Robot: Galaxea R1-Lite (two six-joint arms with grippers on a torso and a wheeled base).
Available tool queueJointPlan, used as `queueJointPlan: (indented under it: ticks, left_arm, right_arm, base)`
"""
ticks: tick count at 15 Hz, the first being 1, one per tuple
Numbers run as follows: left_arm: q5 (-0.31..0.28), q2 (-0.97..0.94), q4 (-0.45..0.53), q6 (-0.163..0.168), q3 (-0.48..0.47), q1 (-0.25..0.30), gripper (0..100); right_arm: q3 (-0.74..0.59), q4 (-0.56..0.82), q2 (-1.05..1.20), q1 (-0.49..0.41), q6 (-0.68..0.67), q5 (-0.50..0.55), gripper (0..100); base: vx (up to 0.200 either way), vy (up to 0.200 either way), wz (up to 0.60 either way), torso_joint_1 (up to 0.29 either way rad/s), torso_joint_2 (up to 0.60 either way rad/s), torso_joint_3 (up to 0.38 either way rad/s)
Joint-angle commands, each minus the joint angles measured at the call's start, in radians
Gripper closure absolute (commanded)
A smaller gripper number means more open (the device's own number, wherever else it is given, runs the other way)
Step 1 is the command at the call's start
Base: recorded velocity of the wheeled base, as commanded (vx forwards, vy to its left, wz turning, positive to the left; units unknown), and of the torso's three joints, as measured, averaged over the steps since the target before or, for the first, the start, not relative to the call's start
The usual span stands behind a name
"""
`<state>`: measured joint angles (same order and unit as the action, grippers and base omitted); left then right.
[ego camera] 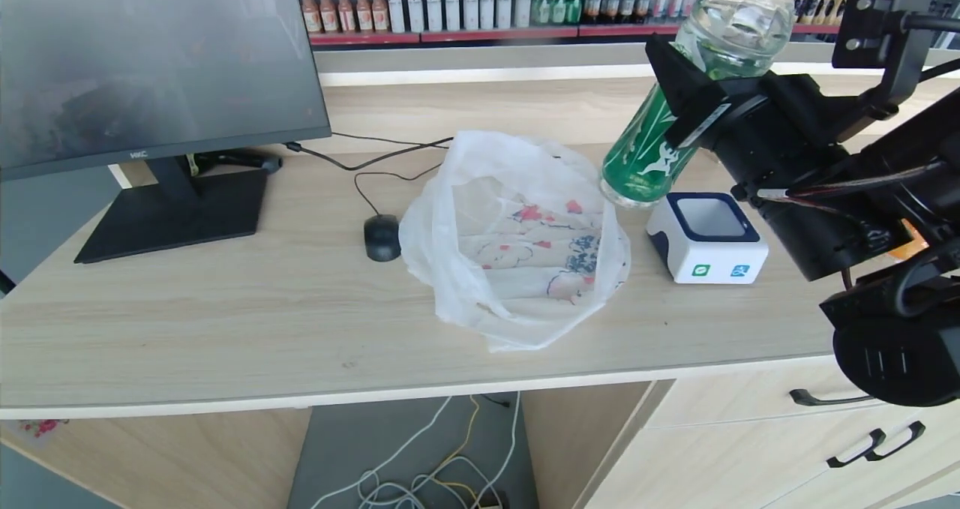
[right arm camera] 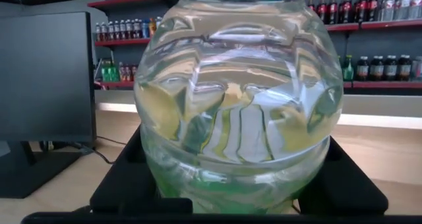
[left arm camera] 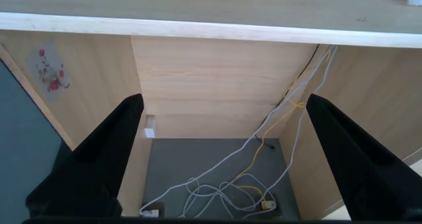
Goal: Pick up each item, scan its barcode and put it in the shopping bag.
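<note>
1. Green-labelled below and clear above, the water bottle (ego camera: pixel 645 148) is held in the air over the counter (ego camera: pixel 225 306). It is tilted, with its base down near the gap between the shopping bag (ego camera: pixel 517 239) and the scanner (ego camera: pixel 706 238) and its neck up and away to the right
2. It is clamped around the middle by the right pincer (ego camera: pixel 688 100), at the upper edge of the label
3. The step in hand is judged to be carrying the bottle to the shopping bag. No barcode can be made out
4. A round, smooth, water-filled body is likely to swivel in the grip, so wrist turns are best made slowly and the clamp not eased until the bottle is down in the bag
5. The bag is thin and limp, its mouth is open upward, and it stands just beside the scanner. Red and blue print shows through it, but whether that is an item inside cannot be told. The bottle should be lowered base first through the middle of the mouth, so that the rim is not dragged shut or the scanner knocked
6. The left pincer (left arm camera: pixel 224 112) is in front of the counter's edge with its jaws apart and empty, facing the cables (left arm camera: pixel 231 184) underneath. It could be raised to steady the bag's rim
7. The mouse (ego camera: pixel 382 237) and monitor (ego camera: pixel 150 59) lie to the left, off the bottle's likely path
</note>
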<state>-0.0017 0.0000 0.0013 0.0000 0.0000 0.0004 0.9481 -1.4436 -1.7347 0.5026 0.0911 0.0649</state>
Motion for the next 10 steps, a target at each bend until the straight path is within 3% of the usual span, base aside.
queueJointPlan:
  ticks: [1,5,10]
  left_arm:
    - [0.000,0.000,0.000,-0.003,0.000,0.001,0]
    - [0.000,0.000,0.000,-0.002,0.000,0.001,0]
    - [0.000,0.000,0.000,-0.002,0.000,0.001,0]
  right_arm:
    - [-0.020,0.000,0.007,-0.006,0.001,-0.004,100]
    - [-0.022,0.031,0.009,0.011,0.004,0.000,100]
    - [0.017,0.180,-0.020,0.016,0.004,-0.004,100]
  base:
    - [0.000,0.000,0.00,0.000,0.00,0.000]
    - [0.000,0.000,0.00,0.000,0.00,0.000]
    - [0.000,0.000,0.00,0.000,0.00,0.000]
